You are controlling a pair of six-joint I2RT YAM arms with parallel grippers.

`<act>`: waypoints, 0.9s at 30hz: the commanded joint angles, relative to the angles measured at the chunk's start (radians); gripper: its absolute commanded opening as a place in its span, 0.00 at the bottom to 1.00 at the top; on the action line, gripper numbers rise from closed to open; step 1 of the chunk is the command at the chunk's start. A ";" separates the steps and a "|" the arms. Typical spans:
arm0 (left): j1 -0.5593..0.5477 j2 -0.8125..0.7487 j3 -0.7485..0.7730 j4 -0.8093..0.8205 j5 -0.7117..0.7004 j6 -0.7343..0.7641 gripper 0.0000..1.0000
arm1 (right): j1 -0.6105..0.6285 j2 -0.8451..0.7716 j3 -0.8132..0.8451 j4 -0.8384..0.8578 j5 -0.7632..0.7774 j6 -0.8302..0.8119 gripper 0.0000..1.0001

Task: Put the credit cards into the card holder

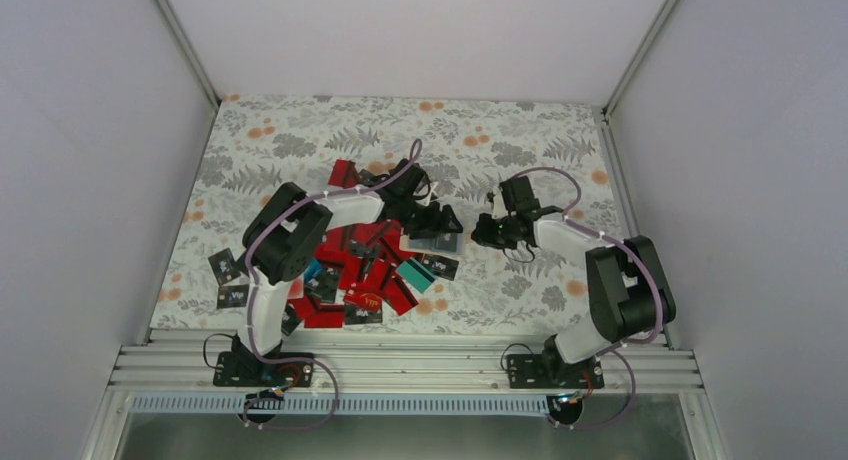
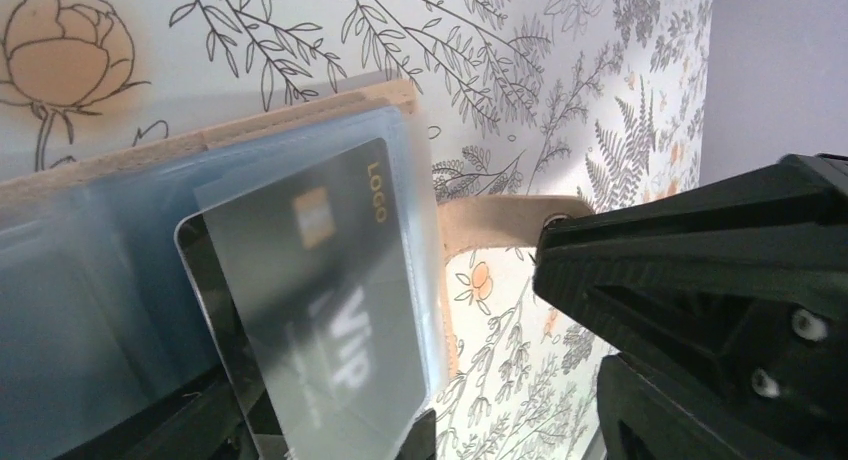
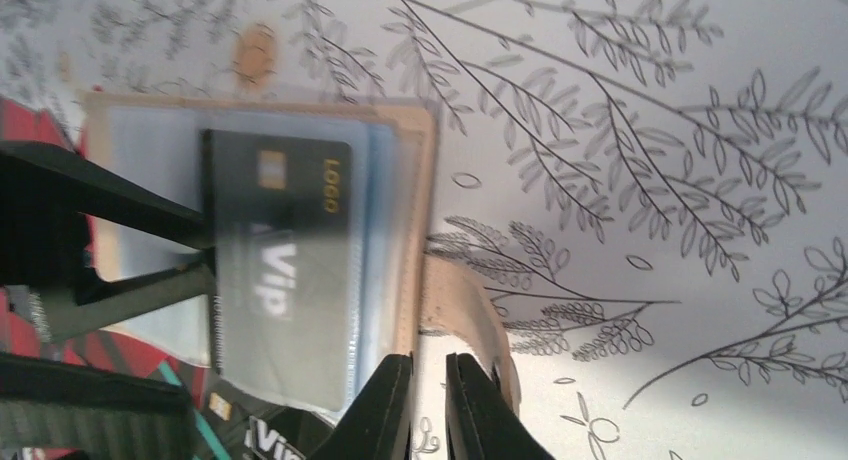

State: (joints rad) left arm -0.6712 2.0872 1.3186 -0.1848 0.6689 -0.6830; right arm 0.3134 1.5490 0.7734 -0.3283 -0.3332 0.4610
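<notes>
Card holder (image 3: 412,180) | right gripper (image 3: 428,368) beside its strap (image 3: 468,302) | left gripper (image 3: 203,257) spread by black card (image 3: 290,280)

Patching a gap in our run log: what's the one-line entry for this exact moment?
left claw: open at black VIP card | card: partly inside card holder sleeve | right claw: nearly shut beside holder strap

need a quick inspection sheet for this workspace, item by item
surface: floral-print table cover, flat.
job's things: tan card holder lies open, a black VIP card partly in its clear sleeve; loose cards piled left of it, mostly red.
clutter: nothing seen.
end effectors: left end effector open over the holder; right end effector nearly shut at the holder's strap, not gripping it.
cables: purple cables run along both arms.
surroundings: pale walls on three sides, metal rail at the near edge.
</notes>
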 commanded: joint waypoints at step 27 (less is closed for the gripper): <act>-0.018 -0.196 -0.080 -0.179 -0.390 0.253 0.65 | 0.005 0.026 0.074 0.102 -0.398 0.001 0.23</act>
State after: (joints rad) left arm -0.6838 1.8927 1.2522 -0.3763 0.3050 -0.4911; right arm 0.3134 1.5337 0.8307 -0.2752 -0.6594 0.4427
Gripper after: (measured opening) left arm 0.731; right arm 0.229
